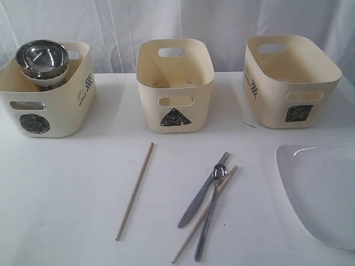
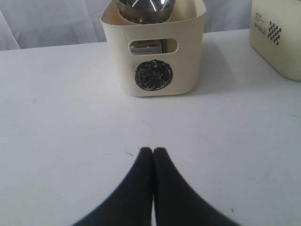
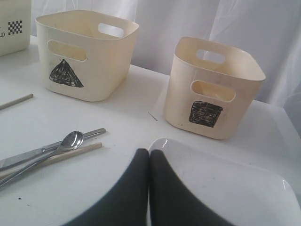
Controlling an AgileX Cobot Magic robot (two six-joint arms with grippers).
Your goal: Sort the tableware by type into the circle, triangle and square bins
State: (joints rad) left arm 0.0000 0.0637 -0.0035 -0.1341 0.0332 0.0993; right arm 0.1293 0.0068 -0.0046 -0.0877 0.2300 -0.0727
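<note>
Steel bowls (image 1: 41, 58) sit in the circle bin (image 1: 47, 111), upper left. Chopsticks (image 1: 135, 191), knife (image 1: 191, 211) and spoon (image 1: 219, 170) lie at lower centre, and the plate (image 1: 321, 194) at lower right. The left gripper (image 2: 153, 151) and right gripper (image 3: 149, 153) are closed tight and empty. Cutlery looks next, which calls for opening a jaw over one piece.

The large white plate (image 1: 319, 194) at the near right runs off the exterior view's right edge, so its full outline goes unseen. In the right wrist view the right claw (image 3: 149, 153) covers part of its rim. In the circle bin (image 1: 52, 111), far left, the wall hides whatever sits beneath the nested steel bowls (image 1: 41, 55). The spoon (image 1: 219, 172) lies across the right chopstick (image 1: 185, 244), covering a stretch of it. Most of the print on the bins' sides is too small to read.
</note>
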